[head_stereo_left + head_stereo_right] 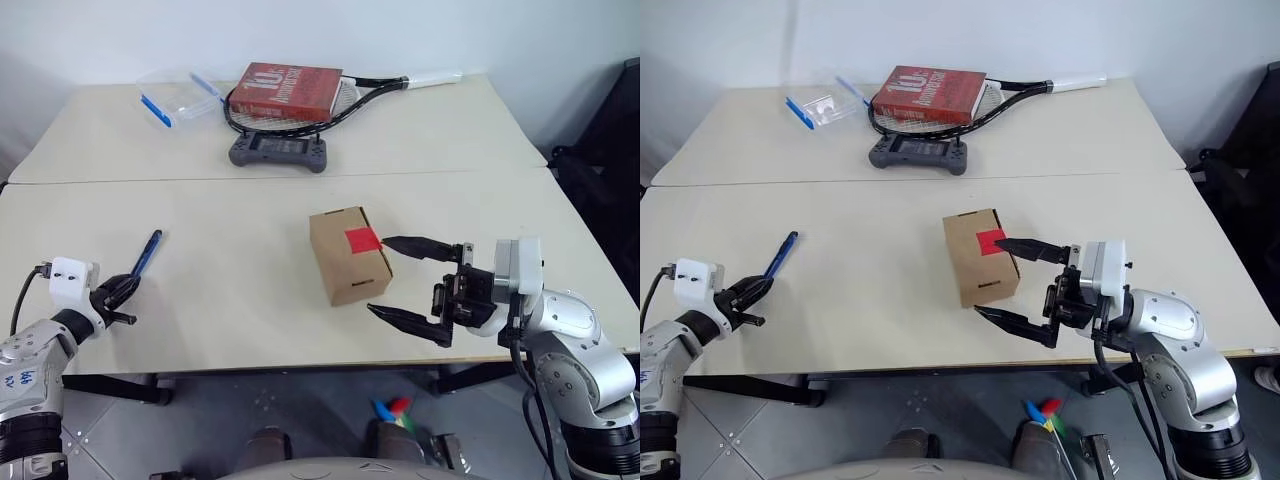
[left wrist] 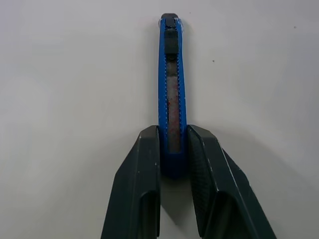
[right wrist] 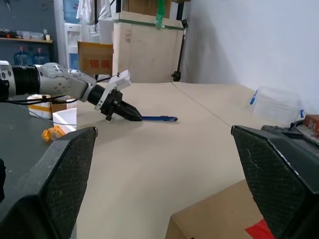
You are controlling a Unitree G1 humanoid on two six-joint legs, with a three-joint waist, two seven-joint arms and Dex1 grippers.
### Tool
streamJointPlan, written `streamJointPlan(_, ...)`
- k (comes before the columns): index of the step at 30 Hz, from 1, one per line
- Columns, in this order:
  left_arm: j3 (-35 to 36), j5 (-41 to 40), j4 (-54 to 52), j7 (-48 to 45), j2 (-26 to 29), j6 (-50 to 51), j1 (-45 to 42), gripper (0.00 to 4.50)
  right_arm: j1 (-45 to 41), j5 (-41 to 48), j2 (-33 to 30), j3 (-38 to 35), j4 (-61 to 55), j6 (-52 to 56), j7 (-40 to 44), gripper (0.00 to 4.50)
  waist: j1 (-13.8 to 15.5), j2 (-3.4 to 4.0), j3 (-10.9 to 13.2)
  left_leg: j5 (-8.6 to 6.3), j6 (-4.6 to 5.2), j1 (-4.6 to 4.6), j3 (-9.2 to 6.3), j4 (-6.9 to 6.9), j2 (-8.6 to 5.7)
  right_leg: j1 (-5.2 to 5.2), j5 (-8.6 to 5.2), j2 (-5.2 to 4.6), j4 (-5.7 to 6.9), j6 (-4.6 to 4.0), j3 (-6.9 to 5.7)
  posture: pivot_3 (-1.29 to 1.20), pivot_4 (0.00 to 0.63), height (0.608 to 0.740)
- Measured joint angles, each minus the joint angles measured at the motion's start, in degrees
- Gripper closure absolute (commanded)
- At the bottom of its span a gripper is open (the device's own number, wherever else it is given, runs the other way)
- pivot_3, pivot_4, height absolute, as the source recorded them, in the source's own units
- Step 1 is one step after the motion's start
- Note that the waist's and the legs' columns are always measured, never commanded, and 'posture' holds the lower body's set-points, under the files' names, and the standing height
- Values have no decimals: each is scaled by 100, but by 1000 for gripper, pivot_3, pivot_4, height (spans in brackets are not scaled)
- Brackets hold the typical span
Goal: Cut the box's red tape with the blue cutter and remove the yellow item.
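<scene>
The blue cutter (image 2: 172,89) lies flat on the table at the left (image 1: 146,253). My left gripper (image 2: 173,129) is shut on its near end, one finger pressed to each side. The small brown box (image 1: 340,265) stands near the table's middle, with the red tape (image 1: 361,240) on its top right edge. Just right of the box, my right gripper (image 1: 380,275) is open wide, one finger by the tape and one by the box's front corner, neither gripping. The right wrist view shows the box's top (image 3: 214,219) and the left gripper (image 3: 137,117) on the cutter (image 3: 159,118). The yellow item is hidden.
At the back of the table a red book (image 1: 285,90) rests on a racket (image 1: 380,88), with a grey game controller (image 1: 278,152) in front and a clear container with blue clips (image 1: 180,95) to the left. The table's front edge runs just below both grippers.
</scene>
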Motion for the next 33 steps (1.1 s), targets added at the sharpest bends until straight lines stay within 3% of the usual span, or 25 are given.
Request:
streamJointPlan(6,-186,-340,-595,-1301,18,-626,321,4068,26,17,-74,-2,-23,27,33,0,24,-35,18,-8,3,-16,3,-1,2,-13,1,3,-10,1,-1,0,150,740)
streamJointPlan(12,-660,-476,-2079,-2843,1004,-790,870,4068,203,420,-433,3,-517,351,155,0,22,-33,24,-26,10,-18,8,-4,5,-14,1,5,-24,1,0,0,150,740)
streamJointPlan(15,-1435,-239,-2852,-3294,1246,-806,897,4068,556,553,-940,108,-770,852,257,0,57,-31,24,-36,18,-18,11,0,5,-11,0,5,-28,1,0,0,150,740)
streamJointPlan(20,-2829,622,-3571,-2897,976,-182,341,4068,748,713,-1335,263,-939,1998,-485,0,77,-34,28,-37,20,-29,13,10,7,-14,2,8,-31,3,0,0,150,740)
streamJointPlan(25,-3723,991,-4180,-2407,376,537,-319,4067,751,549,-1606,423,-1086,2465,-816,1687,58,-36,27,-38,21,-31,13,9,8,-17,3,11,-34,6,-1,0,150,740)
streamJointPlan(33,-4152,1161,-4555,-2082,211,1472,-426,4067,431,-296,-1291,1109,-1107,2558,-1516,4483,70,-37,28,-38,22,-48,10,20,9,-23,3,12,-42,7,-2,0,150,740)
